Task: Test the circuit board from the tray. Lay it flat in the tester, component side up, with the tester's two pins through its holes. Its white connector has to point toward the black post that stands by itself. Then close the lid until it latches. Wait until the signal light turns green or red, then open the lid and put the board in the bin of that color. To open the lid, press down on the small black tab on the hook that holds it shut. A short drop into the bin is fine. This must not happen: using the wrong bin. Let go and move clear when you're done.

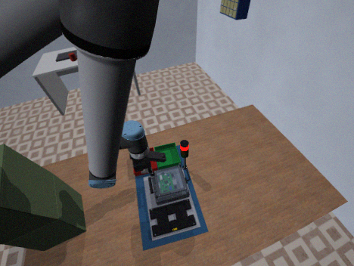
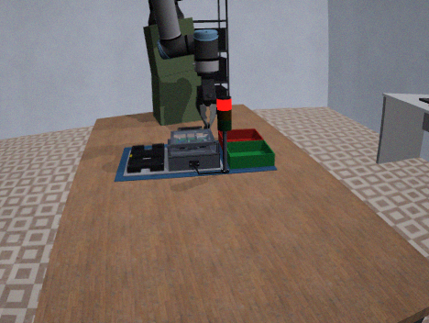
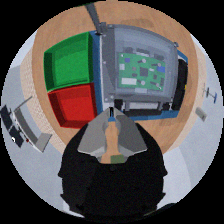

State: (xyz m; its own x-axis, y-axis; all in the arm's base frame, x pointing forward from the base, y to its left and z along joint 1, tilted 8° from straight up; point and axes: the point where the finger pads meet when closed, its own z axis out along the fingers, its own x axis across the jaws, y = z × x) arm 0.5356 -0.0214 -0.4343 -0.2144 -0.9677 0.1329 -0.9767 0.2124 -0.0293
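The tester (image 1: 175, 196) (image 2: 183, 162) has its clear lid down. The circuit board (image 1: 166, 183) (image 3: 143, 71) lies flat inside it, green component side up, seen through the lid. The signal light (image 1: 184, 148) (image 2: 224, 105) glows red. My gripper (image 2: 207, 127) (image 3: 111, 107) is shut and empty, tips down, just above the tester's edge on the arm's side, near the corner by the bins. The hook's black tab cannot be made out clearly; whether the tips touch anything cannot be told. The red bin (image 2: 243, 134) (image 3: 75, 106) and green bin (image 1: 171, 154) (image 2: 250, 161) (image 3: 70, 62) are empty.
The black tray (image 1: 166, 227) (image 2: 146, 164) sits on the tester's other side from the bins, with no board on it. The signal light's thin pole (image 2: 225, 151) rises beside the tester and green bin. A blue mat (image 1: 147, 242) (image 2: 120, 173) lies under everything.
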